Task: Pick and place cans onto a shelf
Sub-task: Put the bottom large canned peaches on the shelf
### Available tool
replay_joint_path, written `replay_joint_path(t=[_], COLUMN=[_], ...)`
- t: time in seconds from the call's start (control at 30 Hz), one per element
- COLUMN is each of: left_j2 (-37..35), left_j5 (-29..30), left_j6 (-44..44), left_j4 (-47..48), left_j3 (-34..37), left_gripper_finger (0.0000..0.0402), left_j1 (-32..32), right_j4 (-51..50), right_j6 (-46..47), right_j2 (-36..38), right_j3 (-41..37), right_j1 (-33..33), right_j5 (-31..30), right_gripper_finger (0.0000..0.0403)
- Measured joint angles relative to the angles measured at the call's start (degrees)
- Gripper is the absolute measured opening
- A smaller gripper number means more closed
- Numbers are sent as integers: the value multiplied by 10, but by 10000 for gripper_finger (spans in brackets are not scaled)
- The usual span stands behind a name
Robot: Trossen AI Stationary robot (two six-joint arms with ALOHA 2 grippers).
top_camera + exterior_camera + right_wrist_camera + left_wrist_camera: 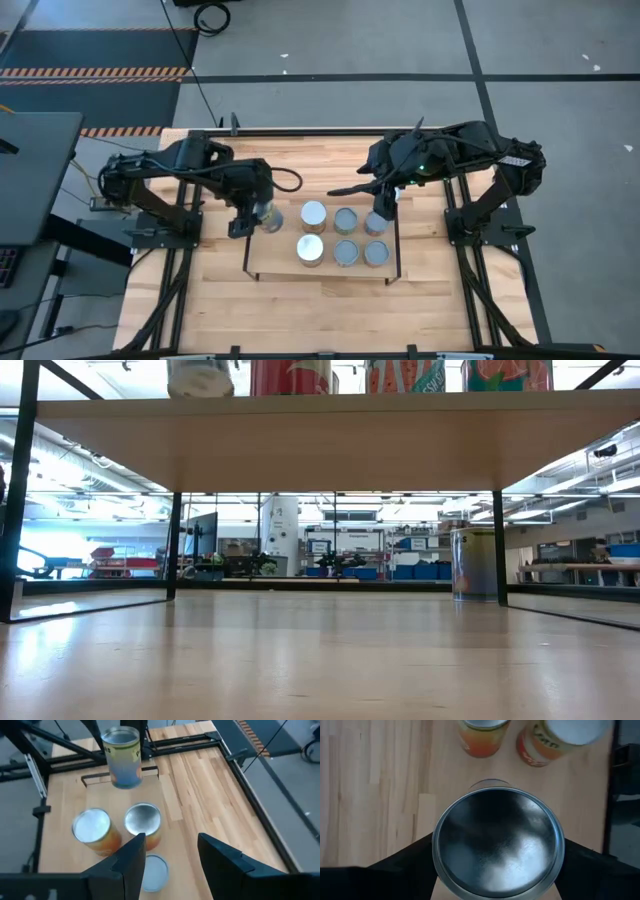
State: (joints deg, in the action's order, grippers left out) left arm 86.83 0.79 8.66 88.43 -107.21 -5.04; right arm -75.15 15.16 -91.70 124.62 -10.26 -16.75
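The shelf (280, 266) stands mid-table, a light-wood board (320, 445) on black end frames. Several cans (345, 252) stand upright on its right half, silvery lids up, some with orange sides (95, 832). My left gripper (260, 210) hangs over the shelf's left end, shut on a pale-labelled can (122, 757), whose lid (497, 842) fills the left wrist view. My right gripper (172, 857) hovers open above the cans at the shelf's right end, with nothing between its fingers. One more can (475, 563) stands on the tabletop beyond the shelf's right leg. My left gripper pinches the can between its two fingers, one on each opposite side of the wall just under the top rim (436, 857). The fingers (405, 870) come from above, slanting down. The can is upright, lid up, and in the right wrist view it hangs clear above the board.
The shelf's black end frames (247, 245) rise at its short sides. Bare board lies on the shelf's left half (275, 250). The larger wooden tabletop (300, 320) has black rails (165, 290) along its sides.
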Motion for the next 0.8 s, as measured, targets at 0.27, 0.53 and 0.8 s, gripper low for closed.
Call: replay_joint_path(t=[0.27,0.53,0.8], left_j2=[14,13,16], left_j5=[55,47,56], left_j6=[0,-4,0], left_j4=[-11,-64,-88], left_j3=[50,85,126], left_gripper_finger=[317,318,348], left_j1=[-17,-15,-14], right_j4=[0,0,1], right_j6=[-45,-63,-51], right_j2=[0,0,0], right_j3=[0,0,0], right_j1=[33,45,44], right_j5=[-17,-16,-16], right_gripper_finger=[188,188,188])
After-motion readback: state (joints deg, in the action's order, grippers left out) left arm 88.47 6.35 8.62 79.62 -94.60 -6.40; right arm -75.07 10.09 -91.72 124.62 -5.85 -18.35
